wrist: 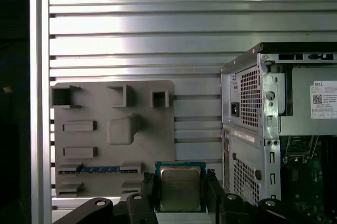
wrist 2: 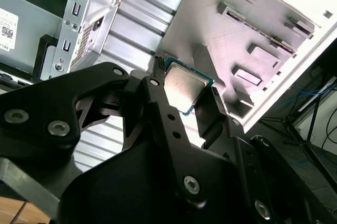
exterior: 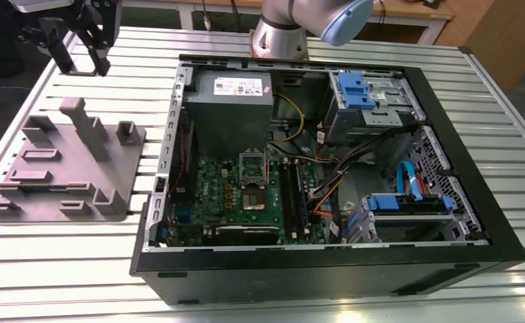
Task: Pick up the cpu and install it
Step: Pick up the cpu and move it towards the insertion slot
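The cpu (wrist: 180, 187) is a thin, stiff, light square with a silvery lid on a green board. I judge its underside fragile and its lid slick, so the side edges are the place to hold it. The jaws do just that, clenched on two opposite edges in both wrist views, with the chip between them and its lid facing the cameras. Going from the exterior view's left, the jaws hang above the counter (exterior: 65, 269). Next comes the grey fixture plate (exterior: 65, 175), then the open computer case (exterior: 334, 168), whose socket (exterior: 252, 182) looks unfilled.
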Available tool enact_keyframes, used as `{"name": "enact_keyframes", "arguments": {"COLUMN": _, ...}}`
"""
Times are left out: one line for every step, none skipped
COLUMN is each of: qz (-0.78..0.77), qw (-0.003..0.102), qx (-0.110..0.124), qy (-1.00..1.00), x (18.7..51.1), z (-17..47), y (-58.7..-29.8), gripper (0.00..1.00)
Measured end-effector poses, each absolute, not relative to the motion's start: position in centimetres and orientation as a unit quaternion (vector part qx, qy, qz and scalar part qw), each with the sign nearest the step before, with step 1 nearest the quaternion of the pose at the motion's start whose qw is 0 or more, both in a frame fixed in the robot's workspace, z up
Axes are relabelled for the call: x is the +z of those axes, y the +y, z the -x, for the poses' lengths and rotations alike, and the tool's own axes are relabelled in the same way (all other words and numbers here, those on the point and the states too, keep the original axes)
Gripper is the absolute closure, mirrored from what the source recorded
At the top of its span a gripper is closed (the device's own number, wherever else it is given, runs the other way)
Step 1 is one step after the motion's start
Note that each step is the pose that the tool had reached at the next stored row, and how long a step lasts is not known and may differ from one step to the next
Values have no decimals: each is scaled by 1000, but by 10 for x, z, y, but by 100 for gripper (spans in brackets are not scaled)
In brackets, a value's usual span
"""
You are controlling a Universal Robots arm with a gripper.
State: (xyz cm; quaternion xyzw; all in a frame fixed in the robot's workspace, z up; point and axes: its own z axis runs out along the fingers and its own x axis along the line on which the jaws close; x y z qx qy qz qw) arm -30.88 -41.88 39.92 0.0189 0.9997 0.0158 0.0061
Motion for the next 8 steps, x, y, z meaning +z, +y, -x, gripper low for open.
{"name": "enact_keyframes", "arguments": {"qz": -19, "qw": 6, "qx": 16, "qy": 1000, "x": 399, "z": 308, "y": -419, "gripper": 53}}
{"name": "enact_keyframes", "arguments": {"qz": -19, "qw": 6, "qx": 16, "qy": 1000, "x": 399, "z": 307, "y": -419, "gripper": 53}}
{"name": "enact_keyframes", "arguments": {"qz": -19, "qw": 6, "qx": 16, "qy": 1000, "x": 399, "z": 307, "y": -419, "gripper": 53}}
{"name": "enact_keyframes", "arguments": {"qz": -19, "qw": 6, "qx": 16, "qy": 1000, "x": 399, "z": 307, "y": -419, "gripper": 53}}
{"name": "enact_keyframes", "arguments": {"qz": -19, "qw": 6, "qx": 16, "qy": 1000, "x": 399, "z": 306, "y": -419, "gripper": 53}}
{"name": "enact_keyframes", "arguments": {"qz": -19, "qw": 6, "qx": 16, "qy": 1000, "x": 399, "z": 306, "y": -419, "gripper": 53}}
{"name": "enact_keyframes", "arguments": {"qz": -19, "qw": 6, "qx": 16, "qy": 1000, "x": 399, "z": 305, "y": -419, "gripper": 53}}
{"name": "enact_keyframes", "arguments": {"qz": -19, "qw": 6, "qx": 16, "qy": 1000, "x": 399, "z": 305, "y": -419, "gripper": 53}}
